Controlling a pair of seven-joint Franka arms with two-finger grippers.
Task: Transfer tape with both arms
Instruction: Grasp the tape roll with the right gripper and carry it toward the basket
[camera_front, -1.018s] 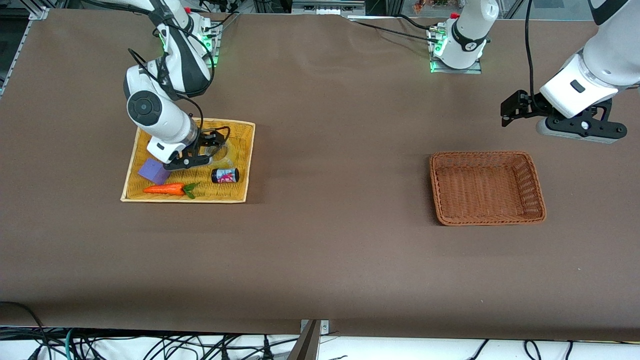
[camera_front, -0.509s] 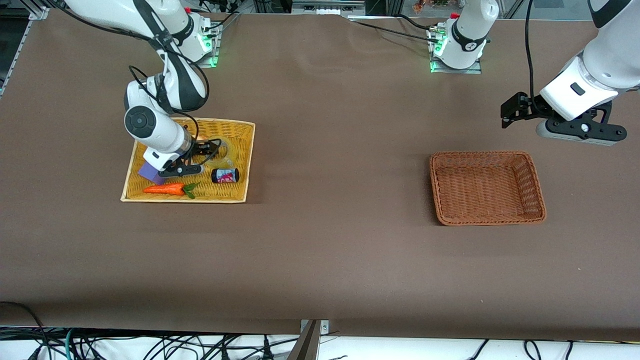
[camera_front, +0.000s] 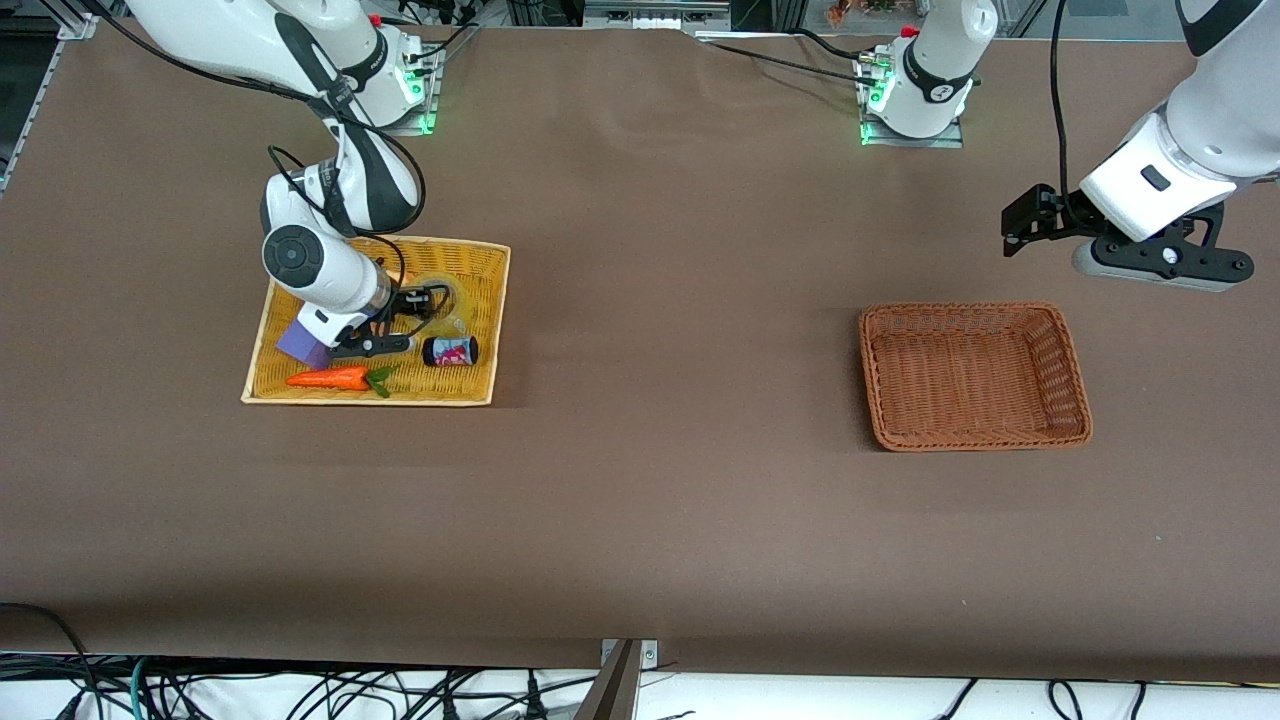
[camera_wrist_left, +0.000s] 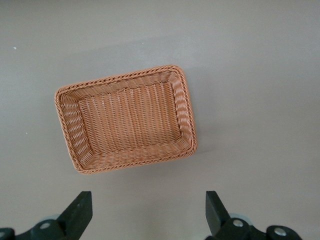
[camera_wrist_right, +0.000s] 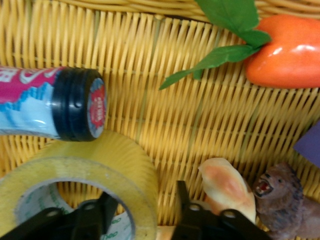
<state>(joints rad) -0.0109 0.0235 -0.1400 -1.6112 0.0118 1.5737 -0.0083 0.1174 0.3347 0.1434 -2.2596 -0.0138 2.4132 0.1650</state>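
tape (camera_wrist_right: 95, 170) hemmed by tube (camera_wrist_right: 50, 107), croissant (camera_wrist_right: 225, 187), bear figurine (camera_wrist_right: 282, 200)

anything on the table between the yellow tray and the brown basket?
Nothing: the front view shows only bare brown table between the yellow tray and the brown basket.

A robotics lab. Two white arms (camera_front: 330, 200) are bolted at one long edge of a brown-covered table (camera_front: 640, 500). Loose cables (camera_front: 300, 690) hang below the other long edge.
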